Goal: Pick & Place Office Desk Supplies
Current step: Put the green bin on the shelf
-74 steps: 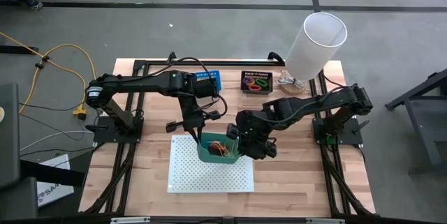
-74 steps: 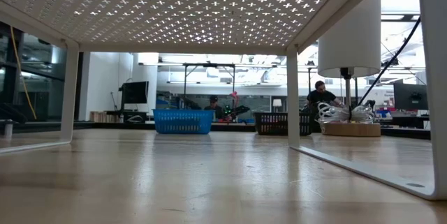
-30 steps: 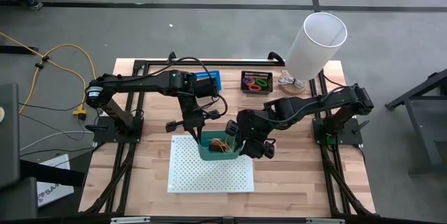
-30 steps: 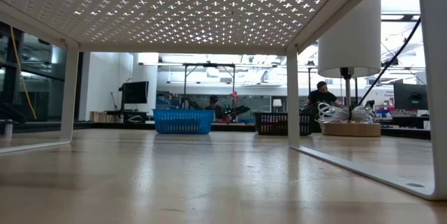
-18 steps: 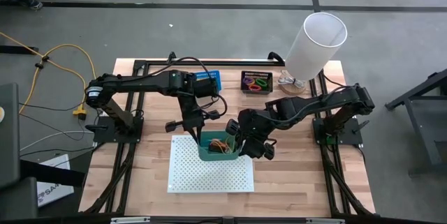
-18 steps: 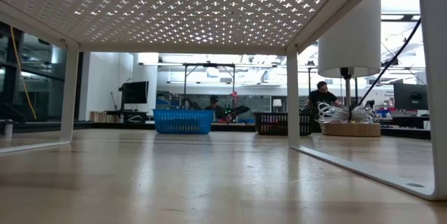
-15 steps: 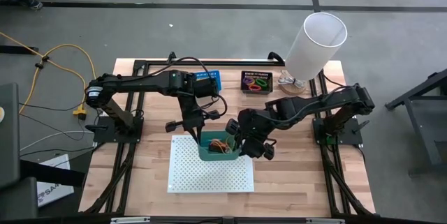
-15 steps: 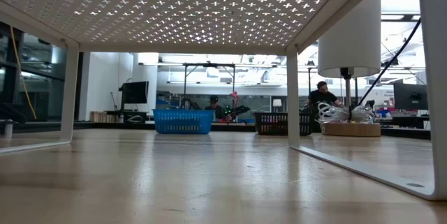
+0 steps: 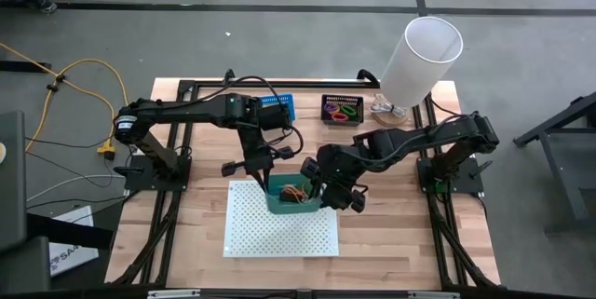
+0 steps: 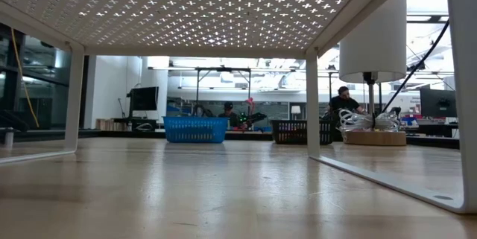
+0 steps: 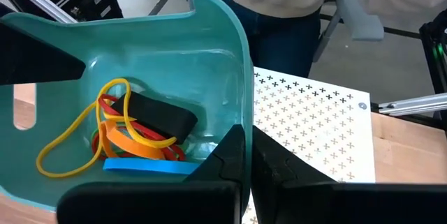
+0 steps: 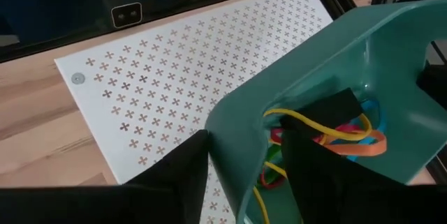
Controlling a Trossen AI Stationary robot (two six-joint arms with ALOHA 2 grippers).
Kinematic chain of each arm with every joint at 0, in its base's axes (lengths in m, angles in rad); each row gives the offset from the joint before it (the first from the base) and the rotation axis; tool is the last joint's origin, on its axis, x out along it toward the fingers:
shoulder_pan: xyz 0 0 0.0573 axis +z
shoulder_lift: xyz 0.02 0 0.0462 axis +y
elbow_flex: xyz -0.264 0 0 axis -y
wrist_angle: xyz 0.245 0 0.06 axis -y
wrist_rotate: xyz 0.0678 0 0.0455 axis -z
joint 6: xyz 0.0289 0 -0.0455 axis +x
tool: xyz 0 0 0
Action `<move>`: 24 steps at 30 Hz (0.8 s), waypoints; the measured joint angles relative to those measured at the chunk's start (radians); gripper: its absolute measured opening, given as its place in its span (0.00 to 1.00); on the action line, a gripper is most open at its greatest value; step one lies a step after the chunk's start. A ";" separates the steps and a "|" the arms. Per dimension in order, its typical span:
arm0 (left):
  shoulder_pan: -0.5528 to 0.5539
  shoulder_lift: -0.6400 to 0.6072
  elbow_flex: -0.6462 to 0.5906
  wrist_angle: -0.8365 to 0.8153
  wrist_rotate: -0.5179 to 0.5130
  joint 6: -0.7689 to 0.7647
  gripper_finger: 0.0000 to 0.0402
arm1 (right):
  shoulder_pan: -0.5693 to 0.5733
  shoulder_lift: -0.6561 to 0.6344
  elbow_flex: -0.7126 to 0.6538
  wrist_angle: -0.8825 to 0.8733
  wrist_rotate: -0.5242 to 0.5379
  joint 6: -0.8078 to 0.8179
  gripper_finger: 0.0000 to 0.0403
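Observation:
A teal bin [image 9: 289, 201] hangs over the white perforated board [image 9: 279, 238]. In it lie office supplies: a yellow rubber band [image 11: 70, 140], an orange loop [image 11: 133, 144], red bands and a flat blue piece [image 11: 147, 167]. My left gripper [image 9: 264, 185] is shut on the bin's left wall. My right gripper [image 12: 255, 175] stands open astride the bin's right wall [image 12: 227, 147]. One finger [image 12: 325, 147] is inside the bin among the bands, and the other [image 12: 185, 175] is outside. My left gripper pinches the bin's upright wall at its rim edge [image 11: 246, 123], one finger [image 11: 225, 165] inside the bin and one [image 11: 283, 172] outside. It comes slanting down from the table's left. The bin hangs roughly level above the board. My right gripper's outer finger stands close against the wall; I cannot tell whether it touches.
A blue bin [image 9: 277, 108] and a black bin [image 9: 342, 110] with coloured loops stand at the table's far edge. A tall white lamp [image 9: 421, 57] stands at the far right. In the low view the board [image 10: 186, 8] spans overhead on legs. People show beyond the table.

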 joint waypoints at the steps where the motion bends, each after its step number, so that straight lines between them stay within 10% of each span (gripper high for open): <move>1: 0.000 0.000 0.000 0.000 0.000 0.000 0.00 | 0.000 0.000 0.000 -0.003 0.000 0.001 0.42; 24: 0.000 0.000 0.002 -0.009 0.004 -0.002 0.00 | 0.000 0.001 0.000 0.006 0.058 0.042 0.42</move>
